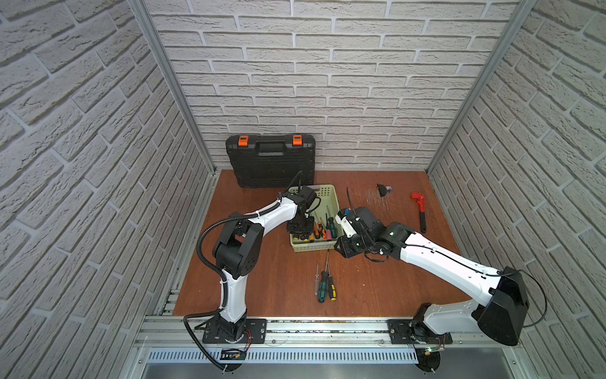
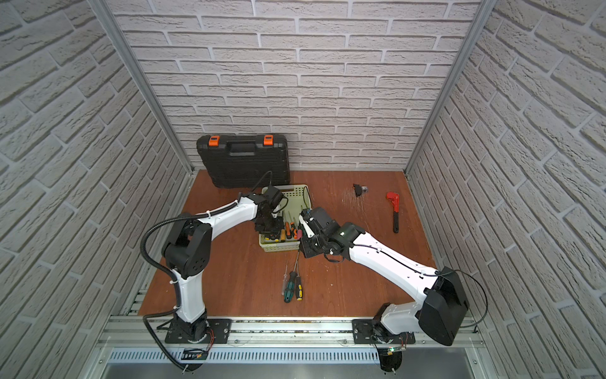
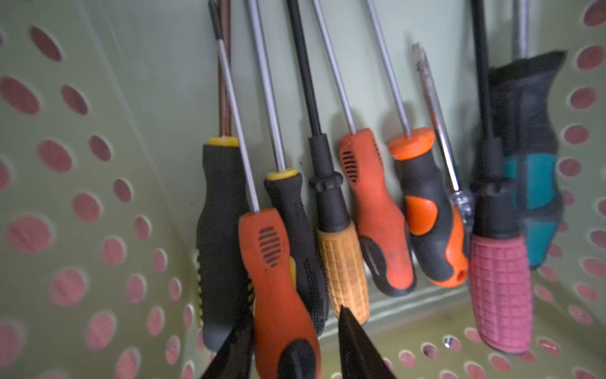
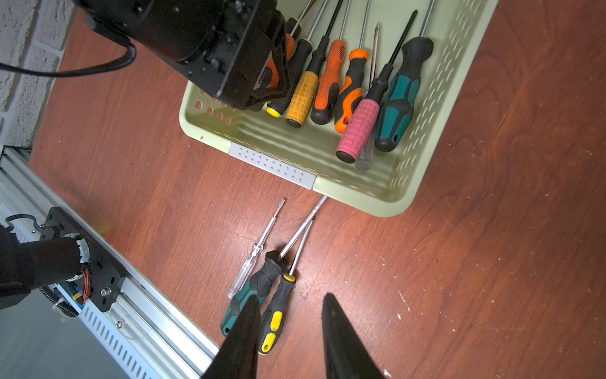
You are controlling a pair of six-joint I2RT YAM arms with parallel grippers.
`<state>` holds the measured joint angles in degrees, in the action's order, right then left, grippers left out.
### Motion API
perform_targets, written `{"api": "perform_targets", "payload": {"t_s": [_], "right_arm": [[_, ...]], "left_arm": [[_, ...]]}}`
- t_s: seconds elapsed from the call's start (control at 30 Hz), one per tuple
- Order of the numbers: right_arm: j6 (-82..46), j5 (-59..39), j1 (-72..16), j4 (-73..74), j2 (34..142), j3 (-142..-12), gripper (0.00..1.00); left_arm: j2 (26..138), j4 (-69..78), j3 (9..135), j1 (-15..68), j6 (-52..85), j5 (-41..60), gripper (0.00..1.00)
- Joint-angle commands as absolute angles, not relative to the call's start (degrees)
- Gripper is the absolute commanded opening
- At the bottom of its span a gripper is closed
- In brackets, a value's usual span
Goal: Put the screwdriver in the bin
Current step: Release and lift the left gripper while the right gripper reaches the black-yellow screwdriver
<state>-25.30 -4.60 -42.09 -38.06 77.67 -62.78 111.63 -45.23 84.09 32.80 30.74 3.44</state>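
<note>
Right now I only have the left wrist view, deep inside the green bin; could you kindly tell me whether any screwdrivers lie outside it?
Observer: Yes, three lie on the table in front of the bin: a clear-handled screwdriver, a teal-and-black screwdriver and a black-and-yellow screwdriver.
Operator: Thank you. What is the right gripper doing?
Observer: The right gripper is open and holds nothing, with those three in front of it.
Operator: Is anything else on the table?
Observer: A red wrench lies far to the right, well apart from the bin.
</note>
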Motion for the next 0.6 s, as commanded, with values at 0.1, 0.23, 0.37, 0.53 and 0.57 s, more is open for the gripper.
{"api": "perform_targets", "payload": {"t_s": [0.1, 0.23, 0.37, 0.53, 0.57], "right_arm": [[-26.2, -4.45, -43.12, -37.14, 77.88, -64.6, 0.34], [-26.73, -3.33, -44.06, -38.07, 77.57, -64.25, 0.34], [-27.73, -0.83, -45.75, -40.38, 76.38, -63.82, 0.34], [-31.69, 1.56, -49.1, -43.33, 73.85, -60.75, 0.38], [-32.7, 1.36, -49.73, -43.93, 73.81, -60.08, 0.38]], "left_arm": [[103.04, -45.61, 83.88, 32.62, 31.88, 2.71, 0.44], [97.14, -43.49, 81.7, 32.68, 33.36, 4.52, 0.44], [89.86, -37.63, 74.62, 32.9, 37.89, 8.69, 0.44], [79.96, -37.29, 66.69, 37.27, 40.64, 5.86, 0.44], [78.2, -38.22, 65.77, 38.62, 40.61, 4.34, 0.44]]}}
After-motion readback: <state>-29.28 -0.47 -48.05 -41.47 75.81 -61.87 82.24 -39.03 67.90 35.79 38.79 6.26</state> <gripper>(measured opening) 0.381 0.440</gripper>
